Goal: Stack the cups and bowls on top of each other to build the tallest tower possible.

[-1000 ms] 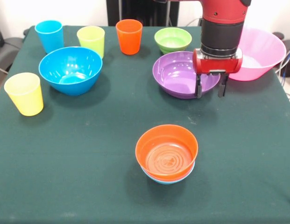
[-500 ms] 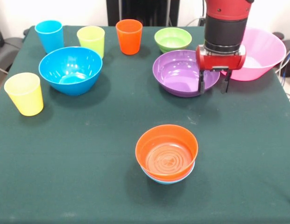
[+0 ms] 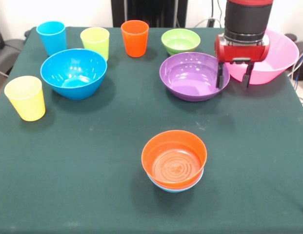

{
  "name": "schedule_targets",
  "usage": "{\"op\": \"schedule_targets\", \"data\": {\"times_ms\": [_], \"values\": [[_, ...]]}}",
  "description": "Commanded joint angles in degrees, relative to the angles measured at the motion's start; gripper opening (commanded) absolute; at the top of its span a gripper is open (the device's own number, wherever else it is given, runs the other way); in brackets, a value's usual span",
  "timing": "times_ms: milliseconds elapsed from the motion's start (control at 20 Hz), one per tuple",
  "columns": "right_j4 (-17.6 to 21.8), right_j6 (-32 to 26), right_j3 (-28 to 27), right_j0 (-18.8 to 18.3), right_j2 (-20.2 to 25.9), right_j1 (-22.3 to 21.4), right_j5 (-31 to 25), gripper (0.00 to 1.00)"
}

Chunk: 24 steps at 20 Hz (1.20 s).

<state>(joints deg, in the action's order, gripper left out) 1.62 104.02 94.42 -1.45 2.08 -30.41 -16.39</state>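
The tower point(image 3: 174, 161) stands near the table's front middle: an orange bowl nested in a light-blue bowl. At the back stand the blue cup point(image 3: 51, 37), lime green cup point(image 3: 95, 42), orange cup point(image 3: 134, 37) and small green bowl point(image 3: 180, 41). The yellow cup point(image 3: 25, 97) is at the left. The deep blue bowl point(image 3: 73, 72) sits left of centre. The purple bowl point(image 3: 193, 76) and pink bowl point(image 3: 275, 54) sit at the right. My gripper point(image 3: 234, 81) hangs open and empty, between the purple and pink bowls, over the pink bowl's near rim.
The dark green table point(image 3: 92, 170) has its right edge close beside the pink bowl. A cable point(image 3: 301, 63) runs off the table's right side.
My gripper has moved right and toward the back, from over the purple bowl's right rim to the gap beside the pink bowl. Nothing else has moved.
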Motion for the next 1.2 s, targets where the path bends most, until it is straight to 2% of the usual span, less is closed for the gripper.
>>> {"op": "schedule_targets", "data": {"times_ms": [50, 350, 850, 1200], "values": [[-1.4, 8.4, 1.4, 1.6, -0.5, -1.2, -7.7, 1.0], [0.3, 7.7, 0.6, 0.6, -2.0, 2.6, -1.8, 1.0], [1.6, 7.3, 0.5, -1.7, -1.9, 7.6, 5.6, 1.0], [0.3, 8.1, 0.2, -0.8, -2.0, 8.9, 7.0, 1.0]]}}
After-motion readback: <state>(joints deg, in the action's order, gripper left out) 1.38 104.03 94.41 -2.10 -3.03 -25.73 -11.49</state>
